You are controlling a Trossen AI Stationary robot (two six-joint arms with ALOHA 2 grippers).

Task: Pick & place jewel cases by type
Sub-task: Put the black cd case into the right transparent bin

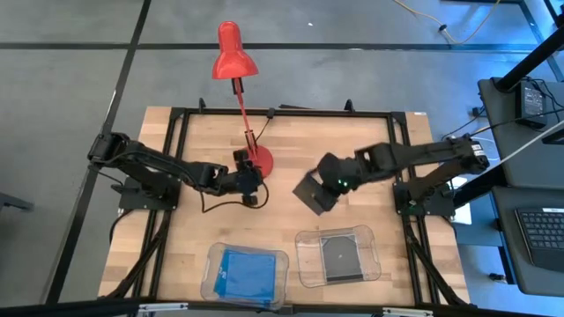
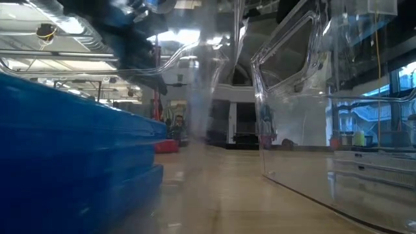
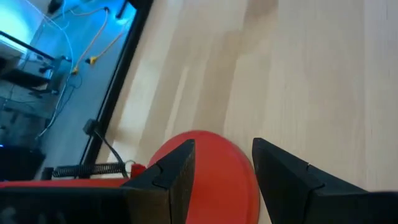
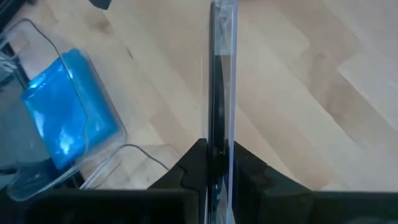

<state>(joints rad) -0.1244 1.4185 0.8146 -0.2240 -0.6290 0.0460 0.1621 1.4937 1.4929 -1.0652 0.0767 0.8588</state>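
My right gripper (image 1: 328,187) is shut on a dark jewel case (image 1: 310,190) over the middle of the table, beyond the right clear tray (image 1: 370,236). That tray holds one dark case (image 1: 339,257). The left clear tray (image 1: 211,264) holds a stack of blue cases (image 1: 248,272), which also show in the low view (image 2: 65,162) and the right wrist view (image 4: 65,121). My left gripper (image 3: 224,168) is open just above the red lamp's round base (image 3: 214,158), near the table's middle (image 1: 251,182). My right gripper pinches the dark jewel case between its two fingers (image 4: 196,165) at one edge (image 4: 219,140). In the wrist view the case shows edge-on and sticks out past the fingertips (image 4: 222,68). The case is off the table, held tilted.
The red desk lamp stands with its base (image 1: 261,160) on the table's far middle, its arm and shade (image 1: 233,55) reaching beyond the far edge. A black cord (image 1: 211,208) lies by the left gripper. Bare wood (image 1: 291,220) lies between the lamp and the trays.
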